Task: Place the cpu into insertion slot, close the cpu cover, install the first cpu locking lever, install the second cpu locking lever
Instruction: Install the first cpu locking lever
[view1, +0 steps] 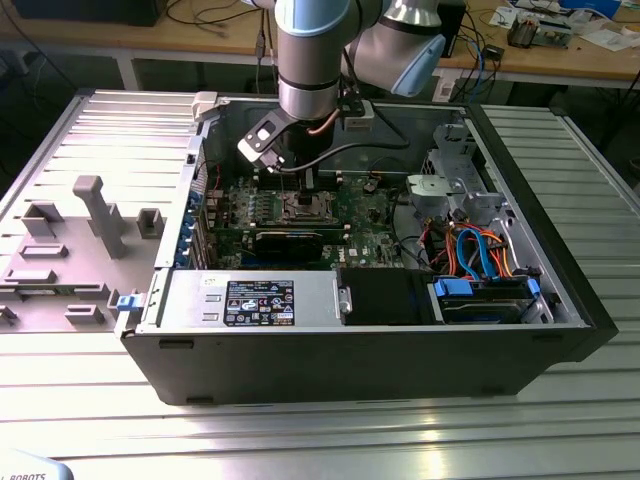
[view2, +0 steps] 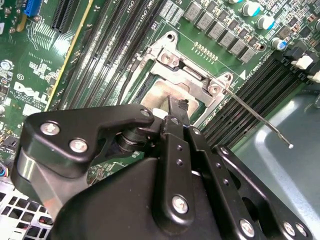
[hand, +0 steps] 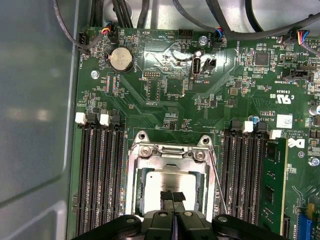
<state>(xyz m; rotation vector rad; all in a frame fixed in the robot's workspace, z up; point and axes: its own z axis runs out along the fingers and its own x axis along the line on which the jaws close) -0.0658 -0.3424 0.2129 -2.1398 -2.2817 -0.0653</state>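
Observation:
Inside the open computer case (view1: 400, 345), my gripper (view1: 298, 182) hangs just above the motherboard's cpu socket (view1: 303, 207). In the first wrist view its fingertips (hand: 173, 196) are pressed together, shut, over the near edge of the cpu (hand: 167, 181). The cpu lies flat in the socket, with its silvery top showing through the window of the cpu cover (hand: 172, 155). The cover lies down over it. A thin wire locking lever (hand: 216, 175) runs along one side of the socket. In the second wrist view the locking lever (view2: 260, 122) sticks out free over the memory slots, past the cpu (view2: 159, 94).
Black memory slots (hand: 97, 175) flank the socket on both sides. A graphics card (view1: 290, 240) sits just in front of the socket in the exterior view. Drive cages and orange and blue cables (view1: 470, 250) fill the case's right. A grey fixture tray (view1: 70, 250) lies on the exterior view's left.

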